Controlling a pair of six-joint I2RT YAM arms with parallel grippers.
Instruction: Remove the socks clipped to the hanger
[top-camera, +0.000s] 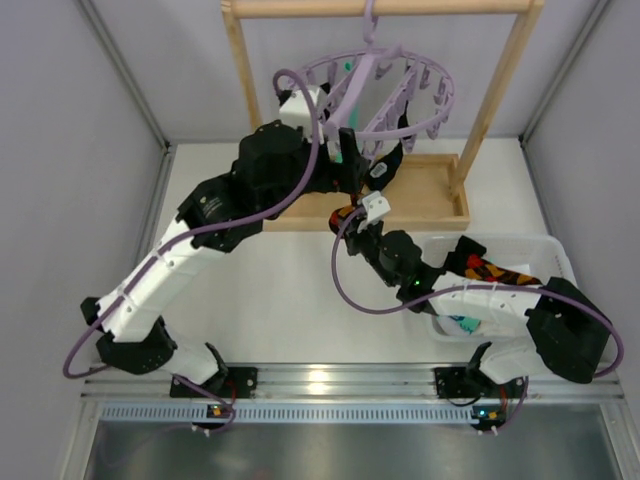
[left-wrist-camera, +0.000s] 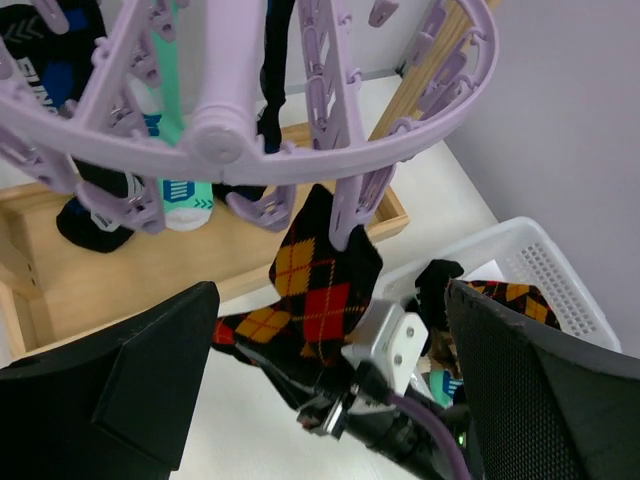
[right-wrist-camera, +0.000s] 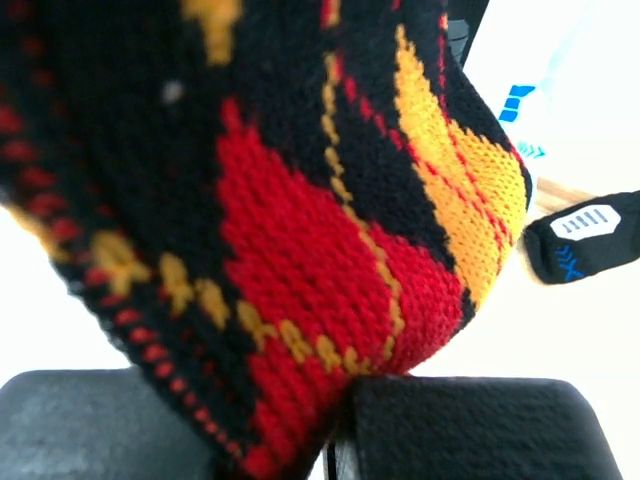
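The lavender hanger (left-wrist-camera: 215, 140) hangs from the wooden frame with socks on its pegs: a teal-white one (left-wrist-camera: 182, 150) and black ones (left-wrist-camera: 92, 215). A red-orange-black argyle sock (left-wrist-camera: 325, 285) hangs from a front peg. My right gripper (right-wrist-camera: 335, 425) is shut on this sock's lower part, and its knit fills the right wrist view (right-wrist-camera: 300, 230). My left gripper (left-wrist-camera: 330, 300) stands open just below the ring, its black fingers (left-wrist-camera: 150, 390) wide on either side of the argyle sock and not touching it. In the top view the right gripper (top-camera: 348, 222) sits under the hanger (top-camera: 400, 90).
A white basket (top-camera: 545, 250) at the right holds another argyle sock (top-camera: 495, 270) and a teal-white one. The wooden frame's tray base (top-camera: 430, 200) lies under the hanger, with uprights (top-camera: 495, 90) at both sides. Grey walls close in left and right.
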